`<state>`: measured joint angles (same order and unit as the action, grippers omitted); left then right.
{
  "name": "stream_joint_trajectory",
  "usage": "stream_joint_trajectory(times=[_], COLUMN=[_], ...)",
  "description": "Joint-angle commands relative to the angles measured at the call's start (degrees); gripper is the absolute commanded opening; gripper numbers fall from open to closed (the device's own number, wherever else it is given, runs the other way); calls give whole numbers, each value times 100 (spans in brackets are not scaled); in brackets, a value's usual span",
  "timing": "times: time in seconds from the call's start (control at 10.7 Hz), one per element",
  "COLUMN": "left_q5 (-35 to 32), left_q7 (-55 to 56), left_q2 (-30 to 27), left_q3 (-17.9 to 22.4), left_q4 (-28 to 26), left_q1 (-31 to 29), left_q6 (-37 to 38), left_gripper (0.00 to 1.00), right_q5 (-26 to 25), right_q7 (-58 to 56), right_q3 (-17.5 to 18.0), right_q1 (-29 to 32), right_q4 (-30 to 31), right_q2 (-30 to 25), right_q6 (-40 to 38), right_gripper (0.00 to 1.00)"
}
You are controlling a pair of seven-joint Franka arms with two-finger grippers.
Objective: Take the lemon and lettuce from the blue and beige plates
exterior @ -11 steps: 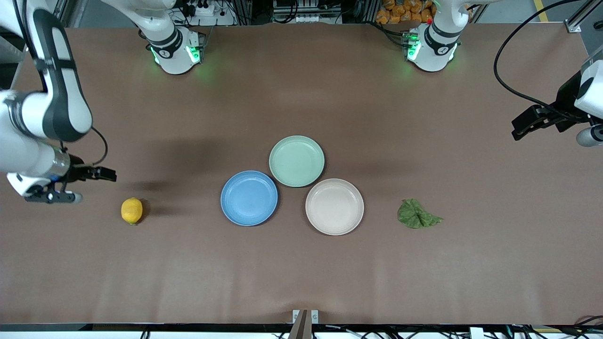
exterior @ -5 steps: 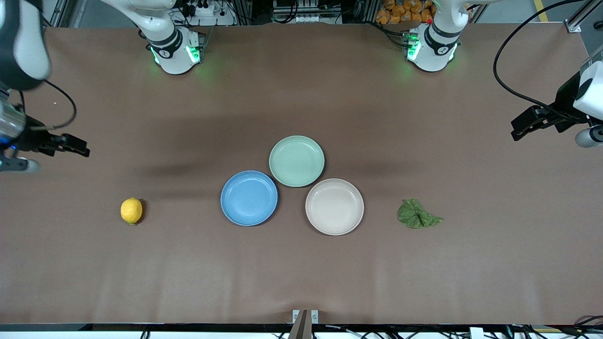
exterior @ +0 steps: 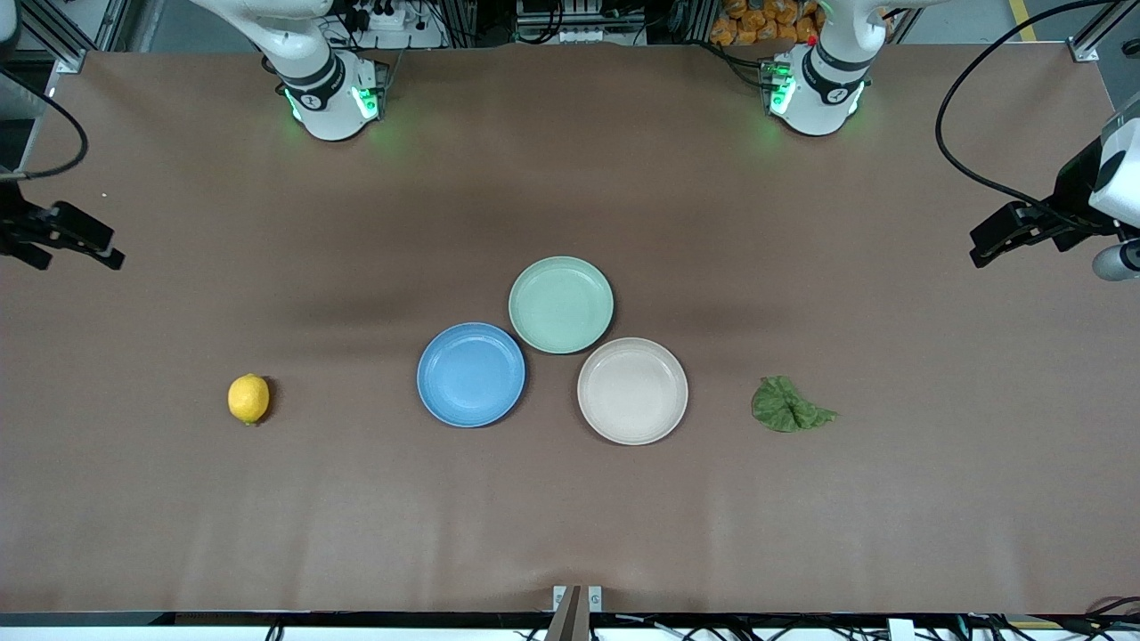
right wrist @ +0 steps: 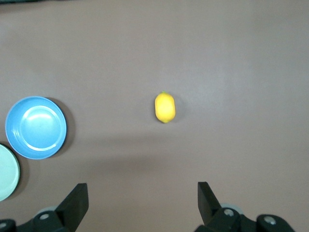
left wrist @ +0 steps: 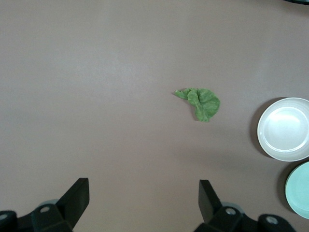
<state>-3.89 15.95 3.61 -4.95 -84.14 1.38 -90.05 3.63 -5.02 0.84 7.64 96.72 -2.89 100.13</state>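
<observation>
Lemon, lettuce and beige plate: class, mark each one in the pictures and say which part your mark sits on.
lemon (exterior: pixel 248 399), front view, middle of its yellow skin.
lettuce (exterior: pixel 787 405), front view, centre of the wrinkled leaf.
beige plate (exterior: pixel 632 391), front view, bare middle of its dish.

A robot lab: brown-covered table (exterior: pixel 570 516); aluminium framing (exterior: pixel 1088 44) and cables (exterior: pixel 971 169) at its edge.

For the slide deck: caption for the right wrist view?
Open right end effector above bare table, lemon lying apart from the empty blue plate.
</observation>
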Motion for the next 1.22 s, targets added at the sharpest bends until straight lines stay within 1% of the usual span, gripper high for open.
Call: stream_joint_trajectory(times=[0.0,0.09,0.19,0.47,0.56,0.75,1.12], left_q5=[134,134,134,143,151,387,406], left_q7=[-188,-310,-573,-593,-593,-532,-549], left_q2=[8,8,8,17,17,17,17], left_q3=[21,12,21,12,12,12,12], left_q4=[3,-5,-6,3,12,-14,-14], left_q1=[46,46,55,64,64,47,29], left_q6=[48,136,154,163,163,163,207], left_gripper=[100,100,100,100,100,100,100], right_q5=[-298,-449,-442,-398,-398,-389,-389], right_q7=[-61,-52,-35,-17,-43,-52,-70], right_q3=[39,30,30,30,21,21,4], right_q1=[-33,-86,-87,-87,-78,-69,-52], right_q4=[-354,-469,-566,-584,-584,-584,-567], right_q2=[17,25,52,61,61,61,78], right_q6=[-213,-344,-493,-889,-899,-881,-890], right_gripper=[100,100,100,100,100,100,100])
